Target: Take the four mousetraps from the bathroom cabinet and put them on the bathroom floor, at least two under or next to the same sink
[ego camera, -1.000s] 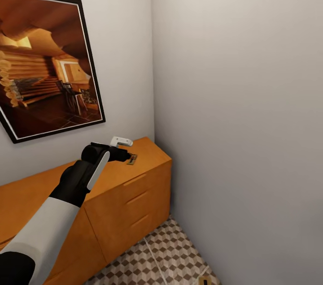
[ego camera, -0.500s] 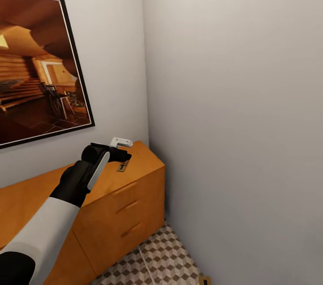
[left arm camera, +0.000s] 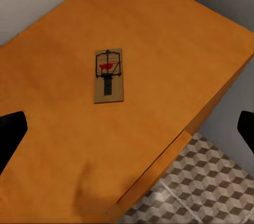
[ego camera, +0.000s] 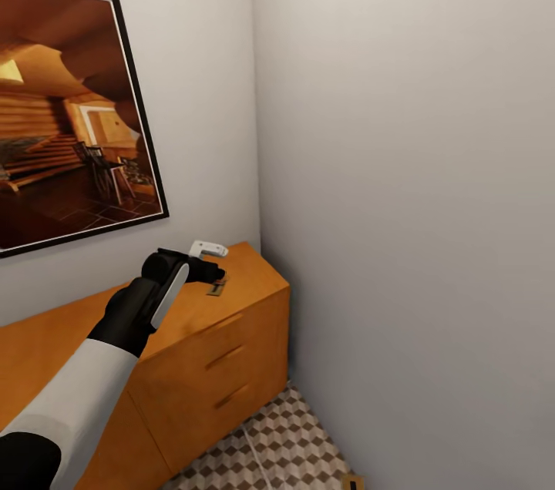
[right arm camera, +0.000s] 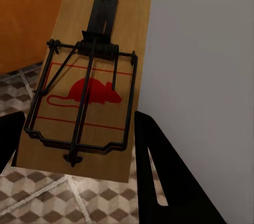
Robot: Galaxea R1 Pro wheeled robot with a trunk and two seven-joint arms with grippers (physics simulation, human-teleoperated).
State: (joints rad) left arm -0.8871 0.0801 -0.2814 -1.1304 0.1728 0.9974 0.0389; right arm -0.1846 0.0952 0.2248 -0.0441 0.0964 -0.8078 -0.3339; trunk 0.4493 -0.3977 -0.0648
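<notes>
1. Presently, the left gripper (ego camera: 210, 268) hangs above the far end of the cabinet (ego camera: 193, 344), near the corner where the two pale walls meet.
2. In the left wrist view its dark fingertips (left arm camera: 10, 134) stand wide apart at either edge of the picture, with nothing between them: spread and empty.
3. One mousetrap on the cabinet (left arm camera: 108, 75) lies flat on the orange-brown top, between the spread fingers and below them, clear of both. It also shows in the head view just beyond the gripper (ego camera: 216, 290).
4. The right gripper (right arm camera: 74, 145) is clamped on a second mousetrap held in the right gripper (right arm camera: 84, 81). A black finger (right arm camera: 159, 171) presses along one long edge of the board; the other finger sits at the opposite lower edge.
5. The held board faces the camera, its wire bar and red mouse print plainly visible, raised off the bathroom floor (right arm camera: 32, 203).
6. The cube-patterned tiles appear at the foot of the cabinet (ego camera: 285, 444).
7. A framed picture (ego camera: 69, 120) hangs on the wall above the cabinet.
</notes>
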